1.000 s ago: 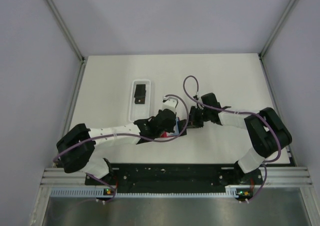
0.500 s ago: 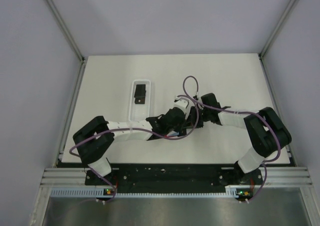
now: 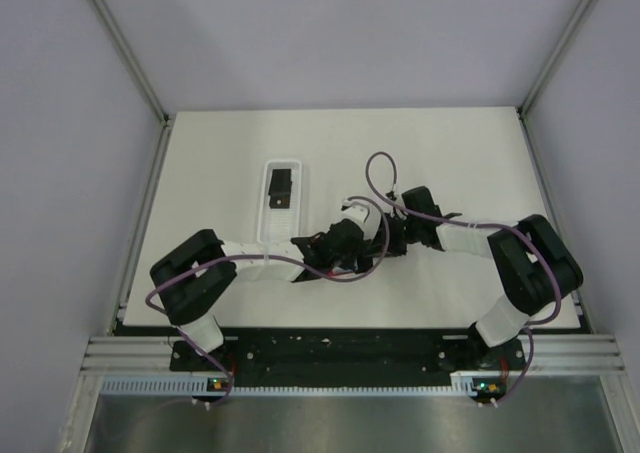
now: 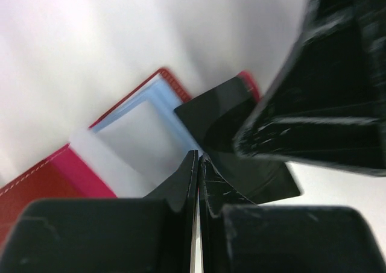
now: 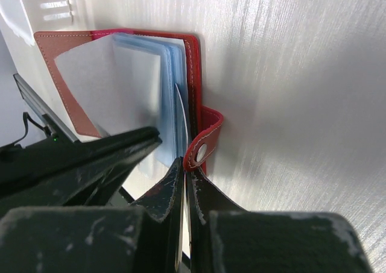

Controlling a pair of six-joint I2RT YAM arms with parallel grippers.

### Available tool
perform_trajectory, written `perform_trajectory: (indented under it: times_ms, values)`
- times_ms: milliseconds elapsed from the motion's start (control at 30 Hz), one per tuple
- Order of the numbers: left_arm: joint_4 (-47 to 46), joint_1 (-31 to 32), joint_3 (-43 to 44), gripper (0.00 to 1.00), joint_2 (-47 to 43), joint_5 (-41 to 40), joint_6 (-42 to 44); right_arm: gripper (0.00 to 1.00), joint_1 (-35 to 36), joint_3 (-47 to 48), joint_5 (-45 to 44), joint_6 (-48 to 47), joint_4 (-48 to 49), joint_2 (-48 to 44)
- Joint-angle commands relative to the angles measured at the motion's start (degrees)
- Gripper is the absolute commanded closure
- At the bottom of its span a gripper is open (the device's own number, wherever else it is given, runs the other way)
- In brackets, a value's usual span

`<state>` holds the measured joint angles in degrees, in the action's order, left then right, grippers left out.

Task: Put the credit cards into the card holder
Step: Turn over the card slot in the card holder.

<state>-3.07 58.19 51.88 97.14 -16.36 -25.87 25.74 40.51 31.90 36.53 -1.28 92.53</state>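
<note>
Left arm (image 3: 256, 256) further inward, card holder (image 5: 193, 80) obscured overhead; left fingers (image 4: 178, 185), right fingers (image 5: 163, 194) clenched.

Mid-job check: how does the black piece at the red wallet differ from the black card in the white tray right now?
The black piece at the wallet is the right gripper's finger, by the open card holder's pale blue pockets; the tray card lies flat inside the white tray. The finger sits near the tips of the shut left gripper; the tray card is untouched. Both are black, but only the one in the tray is a card, not pocketed yet.
</note>
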Motion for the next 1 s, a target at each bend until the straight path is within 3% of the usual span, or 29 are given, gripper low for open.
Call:
perform_trajectory:
  times_ms: [0, 533, 967]
  values:
    - [-1.76, -1.24, -3.53, 1.0, -1.08, -0.52, -1.46, 1.0, -0.25, -0.26, -3.6, -2.43, -1.71, 1.69]
    - [-1.15, -1.59, -10.65, 1.0, -3.8, -2.1, -3.75, 1.0, -0.16, 0.18, -5.44, -2.78, -3.38, 1.77]
    - [6.49, -1.77, -16.45, 1.0, -13.55, -8.16, -8.76, 1.0, -0.16, 0.45, -6.15, -3.31, -3.91, 2.21]
